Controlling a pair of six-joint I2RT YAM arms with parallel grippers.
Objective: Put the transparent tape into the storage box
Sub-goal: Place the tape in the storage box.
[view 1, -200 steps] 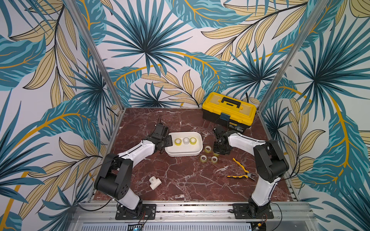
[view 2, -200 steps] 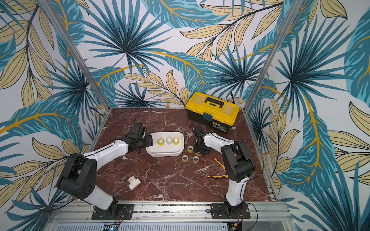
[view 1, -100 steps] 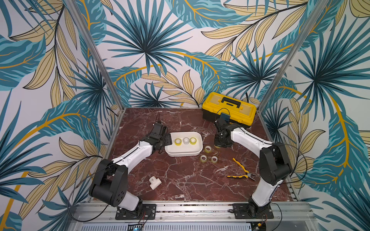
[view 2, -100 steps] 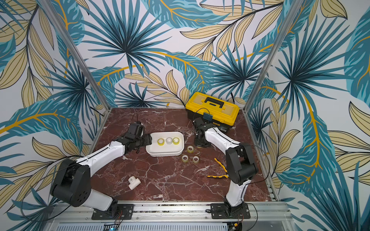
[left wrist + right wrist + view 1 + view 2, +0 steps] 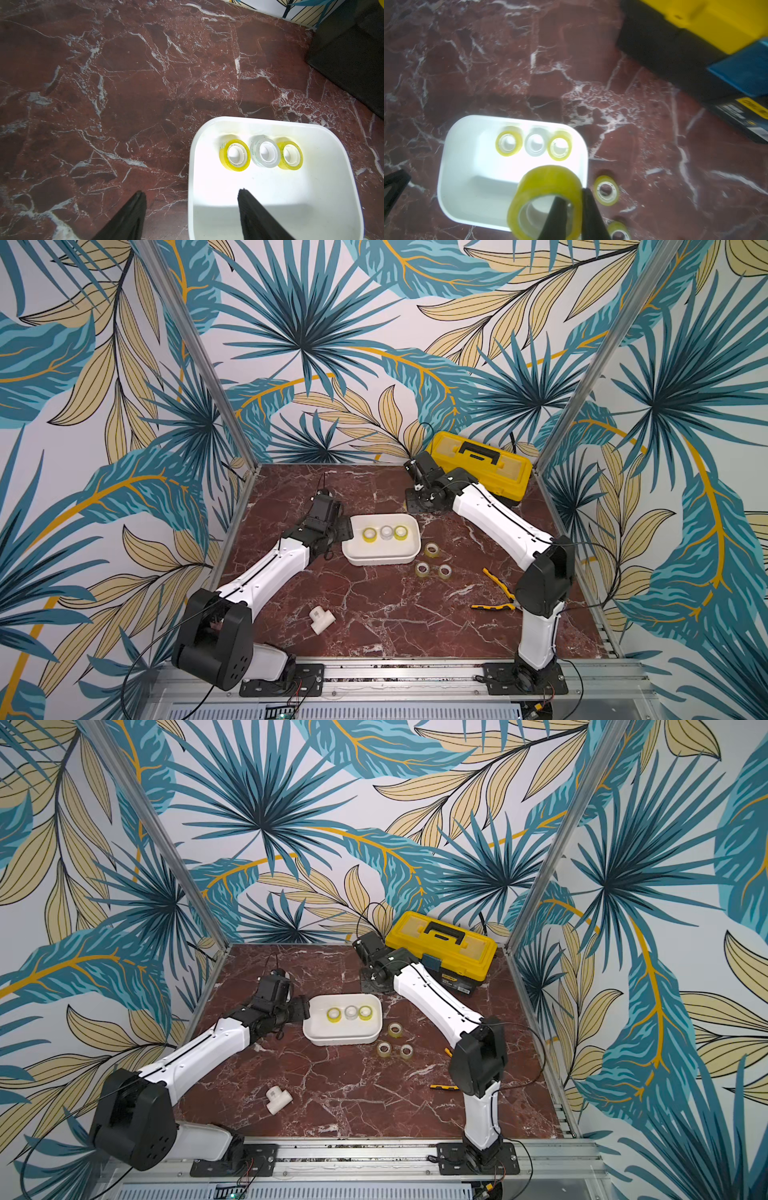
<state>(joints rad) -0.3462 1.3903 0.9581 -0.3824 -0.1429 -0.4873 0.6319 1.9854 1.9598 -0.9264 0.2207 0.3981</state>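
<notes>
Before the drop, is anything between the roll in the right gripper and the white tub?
Nothing visible lies between the held roll and the storage box; three rolls line one side, the left gripper is at one end.

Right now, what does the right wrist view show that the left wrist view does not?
Only the right wrist view: the right tool shut on a yellowish tape roll, one finger inside the ring, and two loose rolls on the marble beside the storage box. Only the left wrist view: the left tool open and empty. Both: the storage box with three rolls in a row, the middle one greyish.
</notes>
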